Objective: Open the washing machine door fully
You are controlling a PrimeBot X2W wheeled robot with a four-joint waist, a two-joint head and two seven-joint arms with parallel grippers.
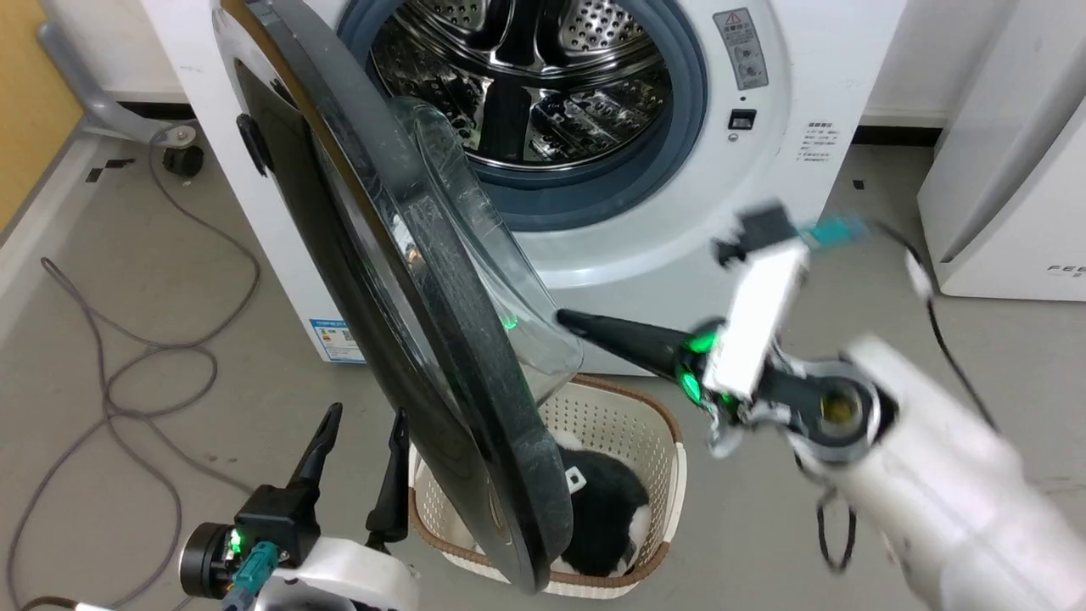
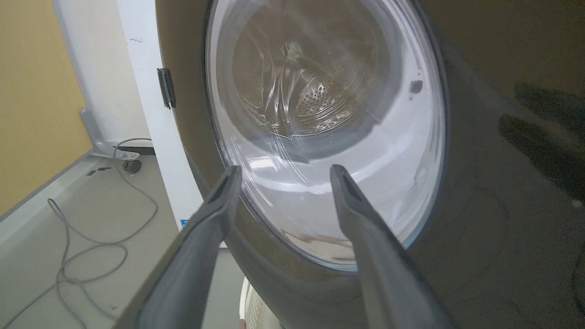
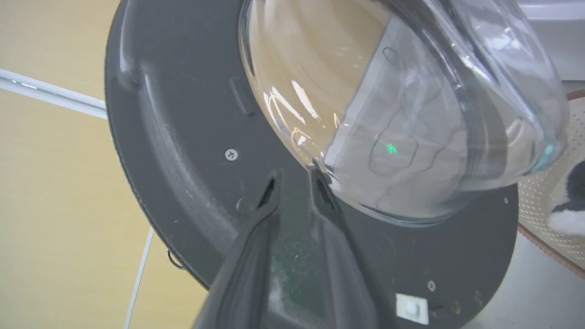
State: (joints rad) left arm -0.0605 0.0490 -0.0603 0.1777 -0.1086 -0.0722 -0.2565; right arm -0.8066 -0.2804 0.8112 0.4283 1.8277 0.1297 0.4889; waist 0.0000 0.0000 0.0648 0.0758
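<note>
The washing machine door (image 1: 407, 280) stood swung out from the left edge of the white washing machine (image 1: 814, 51), nearly edge-on in the head view. Its clear glass bowl (image 1: 475, 221) faced right, and the steel drum (image 1: 526, 76) was open to view inside its grey gasket (image 1: 679, 127). The door's lower rim hung over a pale laundry basket (image 1: 628, 407) on the floor, which held a black-and-white item (image 1: 602, 501).

The left gripper (image 1: 366, 413) hovered on the door's glossy outer side. Its fingers were well apart and held nothing.

The right gripper (image 3: 293, 176) reached in from the right to the door's inner face, just beside the bowl's rim. Its fingers had a narrow gap between them and gripped nothing. Whether they touched the door could not be told.
</note>
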